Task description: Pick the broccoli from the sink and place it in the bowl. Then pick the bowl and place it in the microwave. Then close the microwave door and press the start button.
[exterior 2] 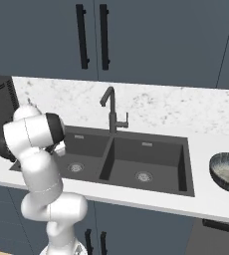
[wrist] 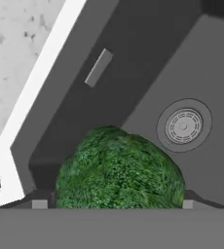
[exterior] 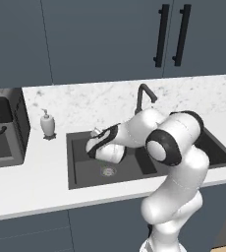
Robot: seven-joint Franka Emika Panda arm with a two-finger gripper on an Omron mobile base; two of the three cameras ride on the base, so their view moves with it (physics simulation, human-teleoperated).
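Gripper (wrist: 112,204) jaws stand wide apart, low in the frame of the hand view, with the broccoli (wrist: 119,168) sitting right between the 2 finger tips at the bottom centre. Whether the pads already touch the floret cannot be told, since the tips barely rise into the frame at lower left and lower right of the green mass.

From the left base view, the arm bends down into the sink (exterior: 80,162) at centre frame, its wrist over the left basin above the round drain (exterior: 108,171). In the hand view that drain shows at centre right, just beside the floret, which shows against the dark basin floor near a corner.

Step 1 of the task looks to be in hand: the pick of the broccoli, though whether it is gripped yet cannot be told. The next move likely calls for a straight lift clear of the basin wall.

After that, the carry is long: the bowl (exterior 2: 227,172) sits on the counter (exterior 2: 206,199) at the far right edge of the right base view, well apart from the arm and beyond the second basin.
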